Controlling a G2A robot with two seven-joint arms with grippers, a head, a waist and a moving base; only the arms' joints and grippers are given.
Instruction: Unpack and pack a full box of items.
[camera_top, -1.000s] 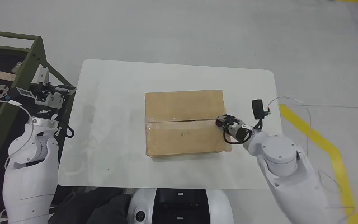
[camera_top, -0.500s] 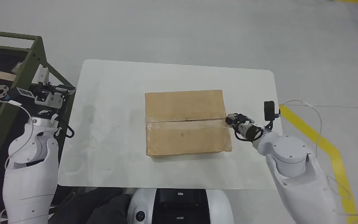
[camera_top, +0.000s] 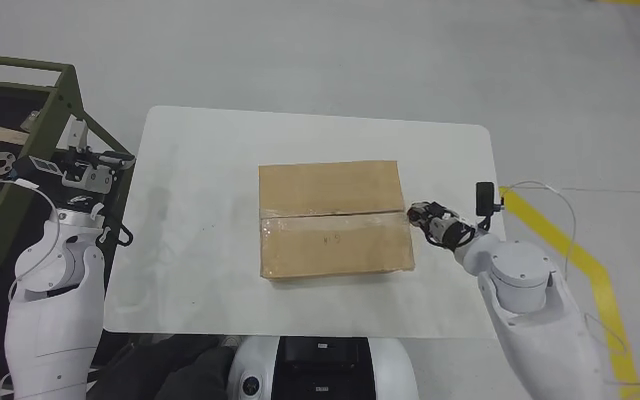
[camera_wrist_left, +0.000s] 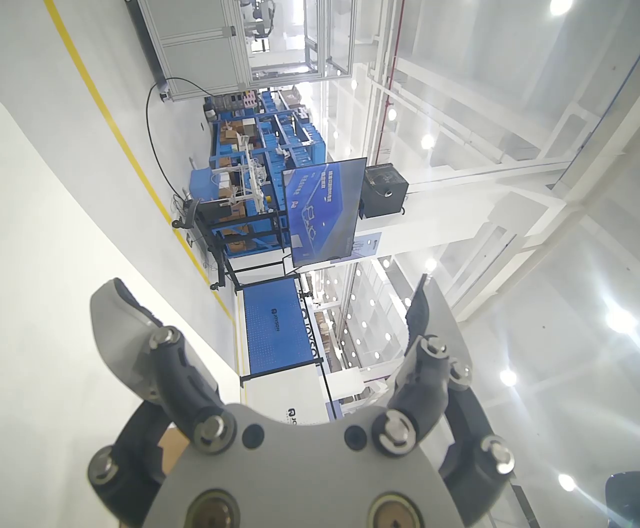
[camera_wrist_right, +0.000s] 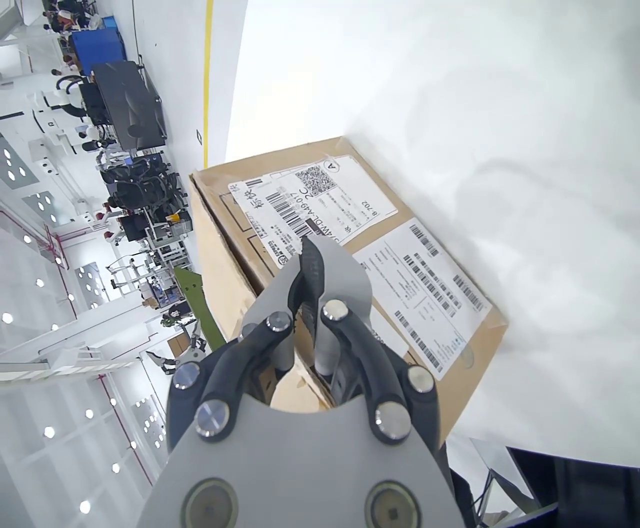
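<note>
Box (camera_top: 332, 220) slightly farther right than before

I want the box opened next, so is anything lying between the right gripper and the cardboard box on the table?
Nothing visible does. The right gripper, fingers shut, is right at the labelled end of the cardboard box on the white table, with no object between them.

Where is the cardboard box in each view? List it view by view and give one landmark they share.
Top view: cardboard box near the middle of the white table, with the right gripper at its end.
Left wrist view: the open left gripper faces the hall, with the table alongside.
Right wrist view: box mid-picture, its labelled end facing the shut gripper.
Shared landmark: the white table.
</note>
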